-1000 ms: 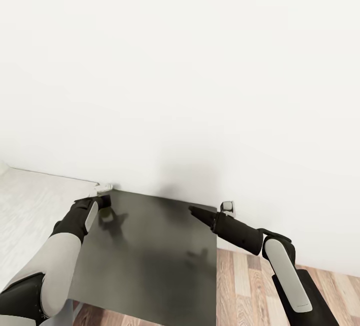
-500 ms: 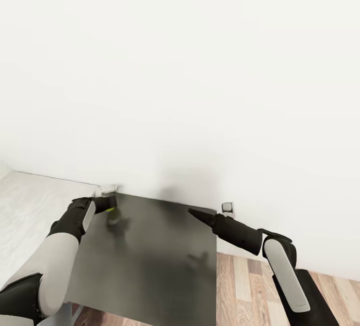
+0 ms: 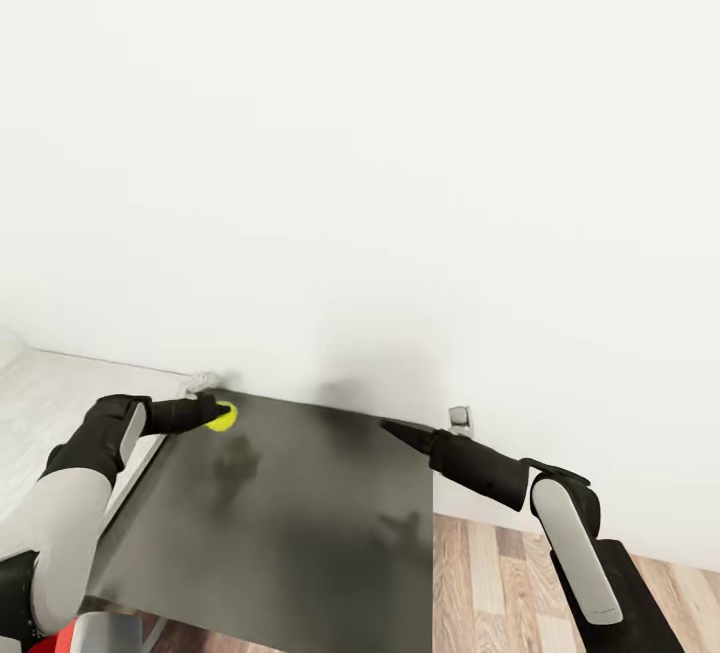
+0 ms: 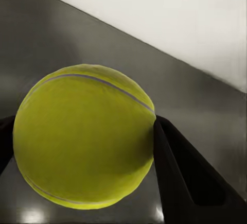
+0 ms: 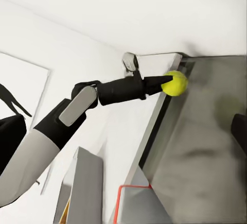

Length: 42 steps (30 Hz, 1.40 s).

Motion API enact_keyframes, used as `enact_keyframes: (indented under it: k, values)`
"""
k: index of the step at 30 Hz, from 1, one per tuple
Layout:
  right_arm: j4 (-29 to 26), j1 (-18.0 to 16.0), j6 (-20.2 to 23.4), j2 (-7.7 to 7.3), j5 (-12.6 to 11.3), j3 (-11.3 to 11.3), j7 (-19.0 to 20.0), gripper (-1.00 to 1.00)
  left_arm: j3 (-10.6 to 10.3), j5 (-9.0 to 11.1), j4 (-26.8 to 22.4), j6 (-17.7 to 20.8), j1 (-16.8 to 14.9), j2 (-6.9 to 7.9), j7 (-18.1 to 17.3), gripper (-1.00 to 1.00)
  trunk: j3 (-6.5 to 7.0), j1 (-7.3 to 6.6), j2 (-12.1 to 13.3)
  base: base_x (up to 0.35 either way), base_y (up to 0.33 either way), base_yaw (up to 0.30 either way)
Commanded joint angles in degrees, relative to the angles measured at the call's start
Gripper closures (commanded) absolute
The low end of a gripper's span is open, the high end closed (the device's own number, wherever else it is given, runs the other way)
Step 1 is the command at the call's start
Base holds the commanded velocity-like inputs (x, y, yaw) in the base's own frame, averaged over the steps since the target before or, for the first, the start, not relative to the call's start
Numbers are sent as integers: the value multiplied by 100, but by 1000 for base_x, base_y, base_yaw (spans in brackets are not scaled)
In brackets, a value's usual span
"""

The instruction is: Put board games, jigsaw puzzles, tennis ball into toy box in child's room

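Observation:
The tennis ball, small and yellow-green, is pinched between the fingertips of my left gripper. It hangs just above the far left corner of a dark glossy table top, where it casts a shadow. The left wrist view has the tennis ball up close, with a black finger pressed against its side. From the right wrist I see the same ball at the tip of the left gripper. My right gripper hovers over the top's far right corner, open with nothing in it.
A white wall rises right behind the table. The cream mattress of the bed lies to the left. Wood-plank floor shows to the right. A wrist camera sits by the right gripper. Something red is at the bottom left.
The left gripper has closed on the tennis ball and raised it off the dark top, its forearm swinging left. The right arm has hardly moved. The camera shifted slightly.

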Motion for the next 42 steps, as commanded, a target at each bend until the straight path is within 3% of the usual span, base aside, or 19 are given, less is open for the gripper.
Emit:
enact_keyframes:
  k: [1, 2, 5, 7, 11, 17, 22, 28, 42]
  values:
    - [-2, -4, 21, -5, 43, -23, 15, -100, 33, -92, -4, 148, 3, 109, -562, 100, 0, 4, -10, 0, 0, 0]
    - [-1, -4, 22, -6, 52, -27, 15, -100, 29, -96, -4, 212, 7, 163, -730, 100, 9, 4, -10, 0, 0, 0]
    - [-1, -4, 19, 21, 79, -40, 15, -100, 2, -110, 20, 511, 61, 530, -1774, 100, 37, 4, -10, 0, 0, 0]
    - [-1, -6, 19, 39, 86, -43, 15, -100, 5, -126, 26, 571, 197, 655, -2447, 100, 56, 4, -10, 0, 0, 0]
    - [5, -4, 18, 54, 99, -52, 12, -100, 4, -135, -1, 603, 378, 750, -3646, 100, 94, 4, -10, 0, 0, 0]
    - [7, -5, 18, 47, 107, -50, 13, -100, -30, -131, -12, 611, 410, 784, -4495, 100, 151, 4, -10, 0, 0, 0]
    - [8, -4, 18, 56, 111, -49, 11, -100, -16, -137, -13, 616, 414, 834, -4957, 100, 198, 4, -10, -96, 22, 0]
    - [8, -4, 18, 64, 115, -52, 10, -100, -20, -139, -13, 617, 413, 947, -4957, 100, 244, 4, -10, -61, 22, 40]
    - [8, -4, 18, 71, 98, -50, 15, -100, -13, -139, -13, 618, 413, 963, -4957, 100, 250, 4, -10, -2, 1, 4]
